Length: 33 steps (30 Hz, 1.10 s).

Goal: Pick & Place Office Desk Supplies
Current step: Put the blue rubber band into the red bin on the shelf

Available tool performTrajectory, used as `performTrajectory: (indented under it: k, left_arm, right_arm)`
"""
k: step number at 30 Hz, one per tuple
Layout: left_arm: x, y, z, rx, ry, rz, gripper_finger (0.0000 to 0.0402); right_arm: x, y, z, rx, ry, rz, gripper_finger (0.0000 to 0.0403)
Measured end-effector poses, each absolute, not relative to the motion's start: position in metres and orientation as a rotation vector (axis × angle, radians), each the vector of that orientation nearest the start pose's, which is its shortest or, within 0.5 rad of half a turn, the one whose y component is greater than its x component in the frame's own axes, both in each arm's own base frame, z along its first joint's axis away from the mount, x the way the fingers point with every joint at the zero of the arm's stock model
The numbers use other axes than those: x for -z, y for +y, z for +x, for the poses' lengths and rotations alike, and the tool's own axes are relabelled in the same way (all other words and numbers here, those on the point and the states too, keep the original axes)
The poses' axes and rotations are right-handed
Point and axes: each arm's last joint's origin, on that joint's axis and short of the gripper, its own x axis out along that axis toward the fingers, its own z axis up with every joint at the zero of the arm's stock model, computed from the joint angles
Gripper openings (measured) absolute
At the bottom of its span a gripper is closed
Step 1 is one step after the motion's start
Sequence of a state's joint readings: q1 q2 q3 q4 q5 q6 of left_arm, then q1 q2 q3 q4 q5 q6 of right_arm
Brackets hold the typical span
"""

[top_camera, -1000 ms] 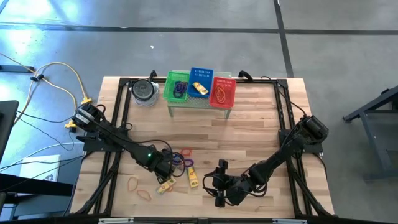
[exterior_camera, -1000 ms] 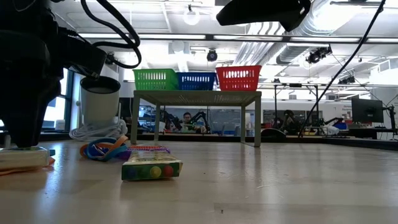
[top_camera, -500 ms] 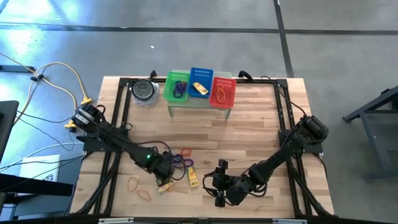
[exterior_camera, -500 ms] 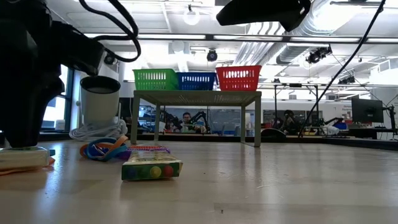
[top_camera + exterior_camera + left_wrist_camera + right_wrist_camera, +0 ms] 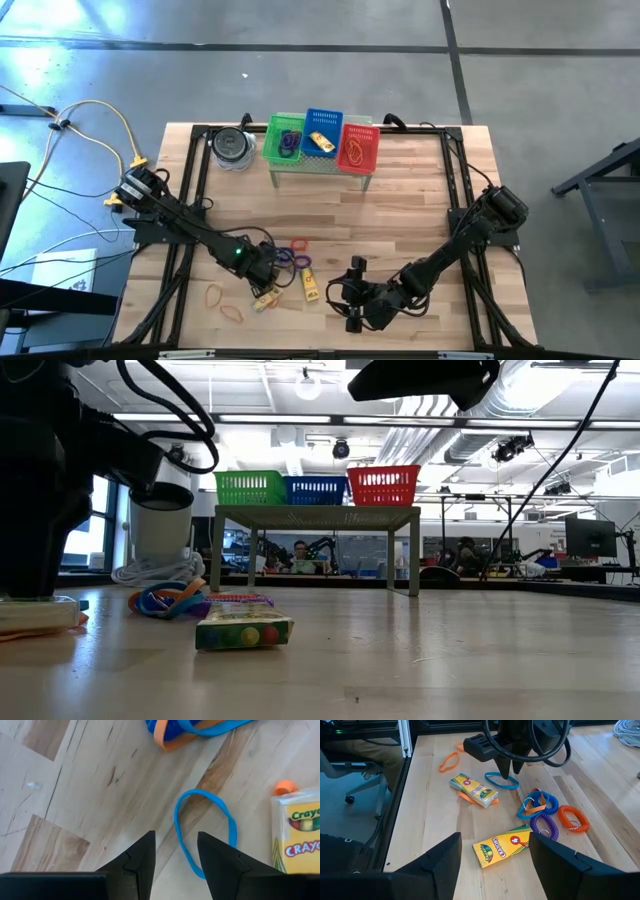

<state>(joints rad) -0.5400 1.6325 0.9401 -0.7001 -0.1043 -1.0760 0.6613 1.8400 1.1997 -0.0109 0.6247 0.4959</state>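
My left gripper (image 5: 176,837) points down at the table near its front left, fingers open. A thin blue band loop (image 5: 200,792) lies flat just under it, and one side of the loop runs between the fingertips. The right wrist view shows that gripper (image 5: 510,772) low over the band (image 5: 501,781). A yellow crayon box (image 5: 300,835) lies beside the band. My right gripper (image 5: 352,300) waits open above the table's near edge, with a second crayon box (image 5: 502,847) lying ahead of it. My left gripper comes from above with one finger on each side of the blue band's near side (image 5: 187,857). I cannot tell whether the fingertips touch the band. The band lies flat on the table.
Blue, purple and orange-red coil loops (image 5: 543,820) lie near the boxes, and orange bands (image 5: 222,302) lie toward the front left. Green (image 5: 285,140), blue (image 5: 322,132) and red (image 5: 359,147) baskets sit on a small stand at the far edge, beside a round tin (image 5: 232,147).
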Motion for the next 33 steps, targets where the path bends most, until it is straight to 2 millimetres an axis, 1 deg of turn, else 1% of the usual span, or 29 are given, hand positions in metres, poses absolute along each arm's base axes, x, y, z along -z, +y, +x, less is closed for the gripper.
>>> performTrajectory:
  k: [20, 30, 33]
  left_arm:
    - [-0.161, -0.141, 0.242, -0.402, 1.306, -0.461, 0.0140]
    - [-0.155, -0.139, 0.238, -0.395, 1.336, -0.481, 0.0140]
    - [-0.149, -0.140, 0.239, -0.406, 1.359, -0.481, 0.0140]
  right_arm:
    - [-0.204, 0.229, 0.322, 0.093, 0.511, 0.094, 0.0220]
    - [-0.204, 0.229, 0.322, 0.093, 0.511, 0.094, 0.0220]
    - [-0.204, 0.229, 0.322, 0.094, 0.510, 0.095, 0.0220]
